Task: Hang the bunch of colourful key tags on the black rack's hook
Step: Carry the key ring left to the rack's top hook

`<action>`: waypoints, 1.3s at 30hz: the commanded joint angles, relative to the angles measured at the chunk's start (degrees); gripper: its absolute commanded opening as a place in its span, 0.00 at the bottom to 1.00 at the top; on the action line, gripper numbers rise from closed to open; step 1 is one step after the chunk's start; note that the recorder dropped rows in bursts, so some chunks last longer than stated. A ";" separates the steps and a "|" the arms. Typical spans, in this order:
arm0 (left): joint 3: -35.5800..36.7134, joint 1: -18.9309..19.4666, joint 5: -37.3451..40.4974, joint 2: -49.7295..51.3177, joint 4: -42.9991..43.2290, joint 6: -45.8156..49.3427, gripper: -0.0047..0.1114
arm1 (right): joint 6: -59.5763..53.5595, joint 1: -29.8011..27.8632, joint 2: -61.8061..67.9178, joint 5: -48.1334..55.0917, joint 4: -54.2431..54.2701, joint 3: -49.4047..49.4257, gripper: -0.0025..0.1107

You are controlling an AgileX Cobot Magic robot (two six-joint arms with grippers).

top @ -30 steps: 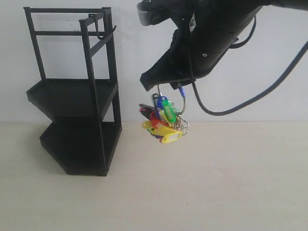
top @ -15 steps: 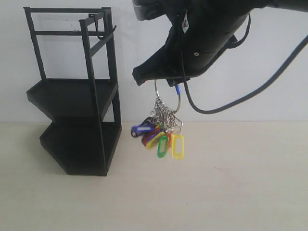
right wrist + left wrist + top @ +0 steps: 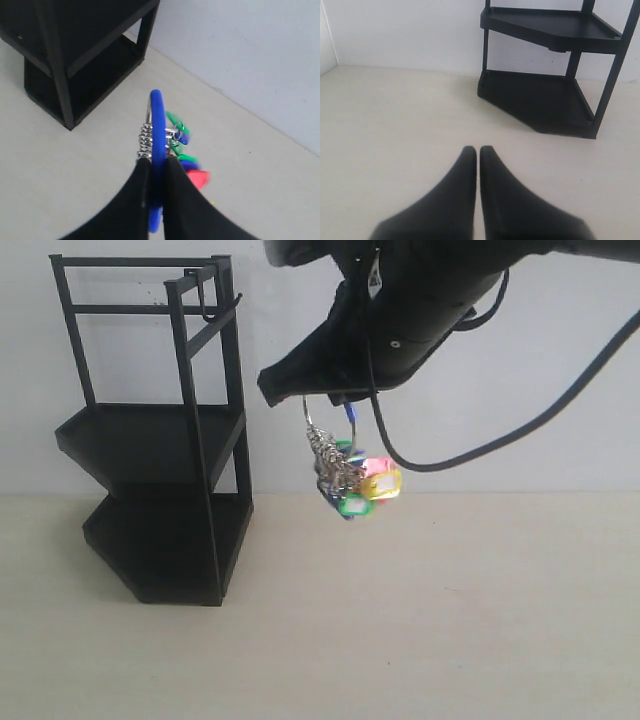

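The colourful key tag bunch (image 3: pixel 352 483) hangs in the air from its wire loop, whose blue sleeve (image 3: pixel 157 135) is pinched between the fingers of my right gripper (image 3: pixel 157 161), shut on it. In the exterior view that gripper (image 3: pixel 330 398) is to the right of the black rack (image 3: pixel 160 440), well above the table and below the level of the hook (image 3: pixel 207 302) on the rack's top rail. Green, red and blue tags (image 3: pixel 187 160) swing beside the loop. My left gripper (image 3: pixel 478 148) is shut on nothing, low over the table, facing the rack's lower shelves (image 3: pixel 545 95).
A white wall stands behind the rack. The light table (image 3: pixel 420 620) stretches in front of and to the right of the rack. A black cable (image 3: pixel 520 430) loops down from the right arm.
My right gripper has moved left and slightly up toward the rack, carrying the bunch. The tags swing, dropping loose and then bunching up higher.
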 commanded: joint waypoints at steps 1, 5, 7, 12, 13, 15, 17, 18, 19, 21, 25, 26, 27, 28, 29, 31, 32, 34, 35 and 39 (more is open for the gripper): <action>-0.14 -0.48 -0.20 0.20 -0.05 -0.36 0.08 | 12.24 -0.51 -0.85 -9.02 -8.72 -0.18 0.02; -0.14 -0.48 -0.20 0.20 -0.05 -0.36 0.08 | 14.02 -0.60 0.77 -20.80 -11.68 -0.18 0.02; -0.14 -0.48 -0.20 0.20 -0.05 -0.36 0.08 | 15.13 -0.60 1.61 -23.26 -14.61 -0.18 0.02; -0.14 -0.48 -0.20 0.20 -0.05 -0.36 0.08 | 22.06 -0.60 4.37 -24.83 -23.35 -0.89 0.02; -0.14 -0.48 -0.20 0.20 -0.05 -0.36 0.08 | 22.18 -0.60 4.95 -25.22 -23.90 -1.37 0.02; -0.14 -0.48 -0.20 0.20 -0.05 -0.36 0.08 | 22.64 -0.60 6.02 -26.80 -23.90 -2.21 0.02; -0.14 -0.48 -0.20 0.20 -0.05 -0.36 0.08 | 23.24 -0.60 6.96 -29.93 -23.90 -2.85 0.02; -0.14 -0.48 -0.20 0.20 -0.05 -0.36 0.08 | 23.48 -0.60 7.60 -30.90 -23.90 -3.34 0.02; -0.14 -0.48 -0.20 0.20 -0.05 -0.36 0.08 | 23.65 -0.60 8.78 -32.17 -23.90 -4.52 0.02; -0.14 -0.48 -0.20 0.20 -0.05 -0.36 0.08 | 24.48 -0.60 10.70 -31.95 -23.90 -6.61 0.02; -0.14 -0.48 -0.20 0.20 -0.05 -0.36 0.08 | 24.48 -0.60 13.67 -33.07 -23.90 -9.34 0.02; -0.14 -0.48 -0.20 0.20 -0.05 -0.36 0.08 | 24.37 -0.60 14.12 -32.95 -24.01 -9.47 0.02; -0.14 -0.48 -0.20 0.20 -0.05 -0.36 0.08 | 24.37 -0.60 14.53 -33.34 -24.14 -9.47 0.02; -0.14 -0.48 -0.20 0.20 -0.05 -0.36 0.08 | 24.37 -0.60 14.79 -34.13 -24.03 -9.47 0.02; -0.14 -0.48 -0.20 0.20 -0.05 -0.36 0.08 | 24.48 -0.48 15.10 -34.38 -23.93 -9.47 0.02; -0.14 -0.48 -0.20 0.20 -0.05 -0.36 0.08 | 24.59 -0.37 15.48 -34.94 -23.77 -9.47 0.02; -0.14 -0.48 -0.20 0.20 -0.05 -0.36 0.08 | 24.71 -0.37 15.48 -35.32 -23.77 -9.47 0.02; -0.14 -0.48 -0.20 0.20 -0.05 -0.36 0.08 | 26.00 -0.37 15.48 -35.90 -23.77 -9.47 0.02; -0.14 -0.48 -0.20 0.20 -0.05 -0.36 0.08 | 26.33 -0.37 15.48 -36.07 -23.77 -9.47 0.02; -0.14 -0.48 -0.20 0.20 -0.05 -0.36 0.08 | 26.64 0.10 15.48 -36.82 -23.77 -9.47 0.02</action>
